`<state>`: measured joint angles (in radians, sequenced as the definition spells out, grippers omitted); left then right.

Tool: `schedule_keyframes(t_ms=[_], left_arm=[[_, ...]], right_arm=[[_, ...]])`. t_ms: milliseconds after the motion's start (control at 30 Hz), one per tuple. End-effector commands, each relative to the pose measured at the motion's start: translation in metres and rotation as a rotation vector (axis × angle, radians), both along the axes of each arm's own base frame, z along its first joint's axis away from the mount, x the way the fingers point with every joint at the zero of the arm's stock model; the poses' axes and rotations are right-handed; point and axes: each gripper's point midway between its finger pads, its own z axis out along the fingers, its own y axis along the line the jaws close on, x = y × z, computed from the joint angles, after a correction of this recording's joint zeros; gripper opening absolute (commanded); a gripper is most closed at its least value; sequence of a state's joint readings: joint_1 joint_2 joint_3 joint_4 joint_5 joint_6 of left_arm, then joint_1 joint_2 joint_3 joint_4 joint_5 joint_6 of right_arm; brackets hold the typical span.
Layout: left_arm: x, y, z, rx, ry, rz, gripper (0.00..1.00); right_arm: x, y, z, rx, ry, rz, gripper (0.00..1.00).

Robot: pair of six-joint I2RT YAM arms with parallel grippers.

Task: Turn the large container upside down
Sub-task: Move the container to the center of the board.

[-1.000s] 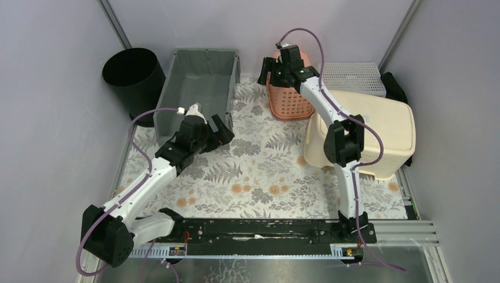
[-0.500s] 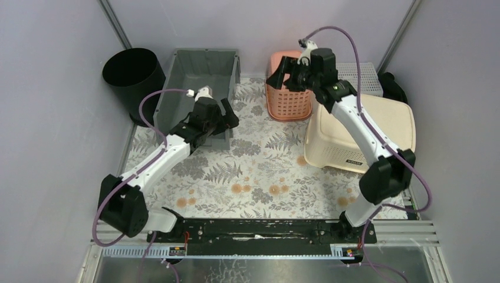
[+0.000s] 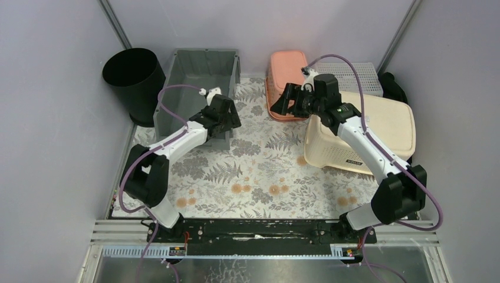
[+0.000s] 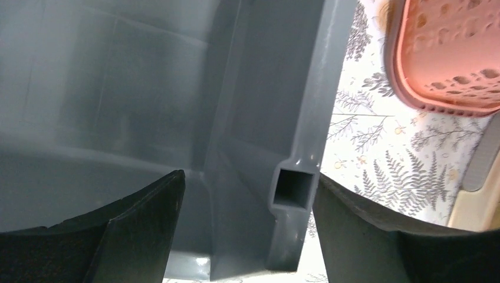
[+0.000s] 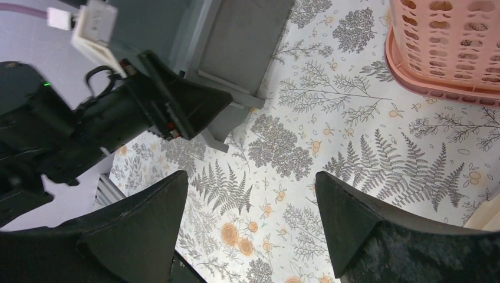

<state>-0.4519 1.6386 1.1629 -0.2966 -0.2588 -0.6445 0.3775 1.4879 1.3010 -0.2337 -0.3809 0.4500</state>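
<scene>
overhead looks down, wrist views close, sharing grey bin

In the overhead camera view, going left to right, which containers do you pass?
Black round bin → grey rectangular plastic tub → salmon-pink perforated plastic basket → cream plastic hamper.

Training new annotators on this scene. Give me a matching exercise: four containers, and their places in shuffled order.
Things:
1 black bucket
2 grey bin
3 pink basket
4 cream basket

Places:
a far centre, next to the right hand
b far right side
c far left corner
d open left hand straddles its corner

Pairs: 1-c, 2-d, 3-a, 4-b
</scene>
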Motion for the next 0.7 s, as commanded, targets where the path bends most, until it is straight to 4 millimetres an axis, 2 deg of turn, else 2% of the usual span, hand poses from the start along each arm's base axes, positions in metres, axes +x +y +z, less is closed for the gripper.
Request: schedule_keyframes(t_ms=[0, 133, 233, 500, 667], left_arm=[[0.012, -0.013, 0.013, -0.023, -0.061, -0.01, 0.78], [0.002, -0.03, 0.011, -0.053, -0.053, -0.05, 0.6], [-0.009, -0.049, 0.006, -0.087, -0.036, -0.09, 0.53], [-0.032, -0.094, -0.008, -0.108, 0.0, -0.176, 0.46], [-0.051, -0.117, -0.008, -0.138, 0.008, -0.227, 0.41]], right_arm=[[-0.009, 0.001, 0.034, 0.053, -0.098, 0.024, 0.87], [-0.011, 0.0, 0.031, 0.047, -0.092, 0.025, 0.87], [-0.012, 0.001, 0.029, 0.046, -0.085, 0.029, 0.86], [-0.017, -0.002, 0.026, 0.03, -0.077, 0.028, 0.86], [-0.02, -0.006, 0.026, 0.016, -0.079, 0.024, 0.87]])
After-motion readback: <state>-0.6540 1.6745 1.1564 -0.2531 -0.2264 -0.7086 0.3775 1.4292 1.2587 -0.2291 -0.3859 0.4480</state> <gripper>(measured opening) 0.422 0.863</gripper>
